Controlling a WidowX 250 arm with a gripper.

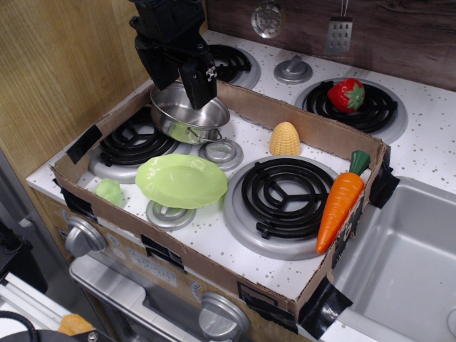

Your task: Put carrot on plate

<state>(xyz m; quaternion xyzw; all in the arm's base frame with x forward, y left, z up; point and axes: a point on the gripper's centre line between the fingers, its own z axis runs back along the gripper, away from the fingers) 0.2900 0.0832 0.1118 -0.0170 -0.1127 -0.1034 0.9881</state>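
The orange carrot (340, 206) with a dark green top lies at the right side of the stove, along the cardboard wall beside the front right burner. The light lime-green plate (182, 181) sits tilted at front centre, resting on a stove knob between the burners. My black gripper (178, 75) hangs at the back left over the steel pot (189, 115), far from the carrot. Its jaws look open and hold nothing.
A low cardboard wall (313, 128) rings the stove top. Yellow corn (284, 138) stands mid-back. A small pale green toy (109, 192) lies front left. A strawberry (346, 95) sits on the back right burner. A grey sink (413, 249) is at the right.
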